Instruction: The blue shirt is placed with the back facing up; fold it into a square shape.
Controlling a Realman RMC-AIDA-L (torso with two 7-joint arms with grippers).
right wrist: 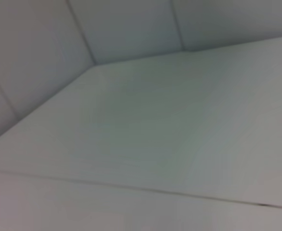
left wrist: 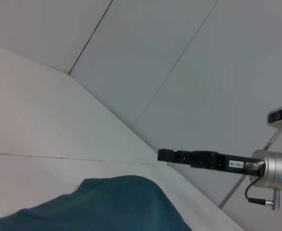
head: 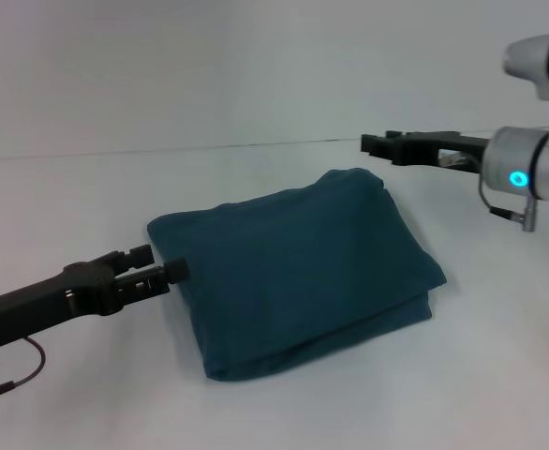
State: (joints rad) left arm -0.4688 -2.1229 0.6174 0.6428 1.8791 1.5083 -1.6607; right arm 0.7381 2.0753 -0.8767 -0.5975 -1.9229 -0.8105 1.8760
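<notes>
Blue shirt (head: pixel 298 267) lies mid-table as a thick, near-square stack, but the folding isn't done yet; my left gripper (head: pixel 162 269) is raised by its left edge, right gripper (head: pixel 379 145) raised behind it, the left claw open, the right partly open.

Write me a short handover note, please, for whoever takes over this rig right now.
Left hand: raised by the shirt's left edge, tips above the cloth; gripper open.
Right hand: raised beyond the shirt's far right corner, holding nothing seen.
Blue shirt: lies mid-table, partly folded into a compact, roughly square stack of layers, plain side up.
Done: the folding is only partly complete.
Left: probably grip the shirt's far right corner with the right hand and go on folding.
</notes>
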